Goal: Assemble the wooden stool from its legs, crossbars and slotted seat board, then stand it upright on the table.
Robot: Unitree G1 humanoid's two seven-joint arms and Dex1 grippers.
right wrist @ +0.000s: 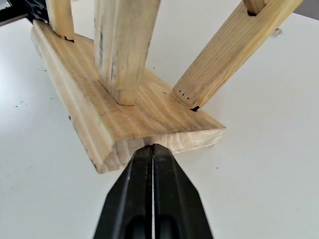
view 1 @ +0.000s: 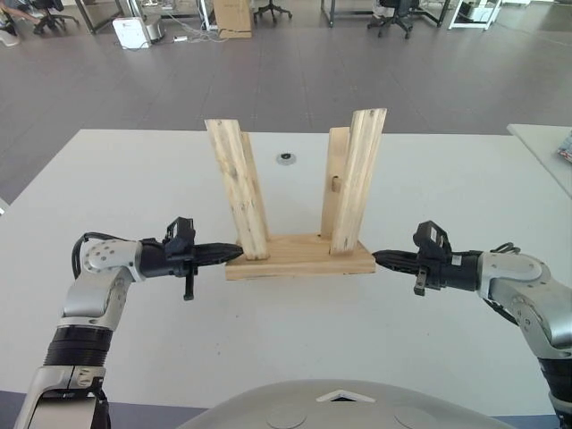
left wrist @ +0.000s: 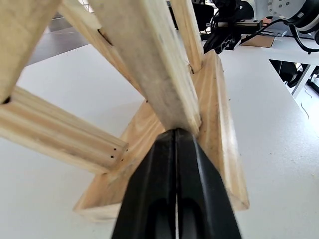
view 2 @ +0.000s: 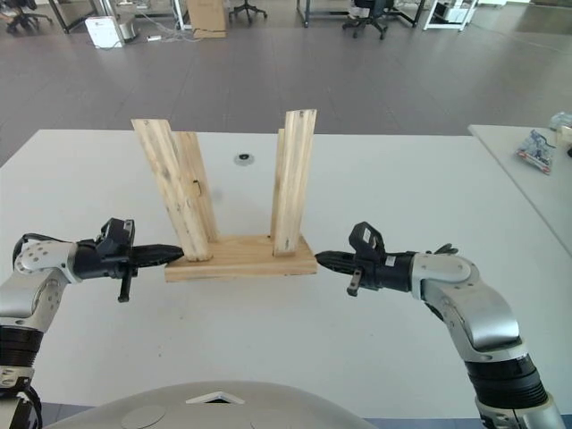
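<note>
The stool [view 1: 239, 188] sits upside down on the table [view 1: 447, 179], seat board [view 1: 299, 257] flat, your left gripper [view 1: 234, 251] and right gripper [view 1: 377, 257] pressed closed at its ends; it looks rigid and fairly light, so squeeze the board evenly.

I log: white worktop [view 1: 447, 179]; grey floor [view 1: 357, 80] beyond its far edge; black office chairs [view 1: 393, 16]; cardboard box [view 1: 232, 18]; second white table [view 1: 547, 154] off the right edge.
</note>
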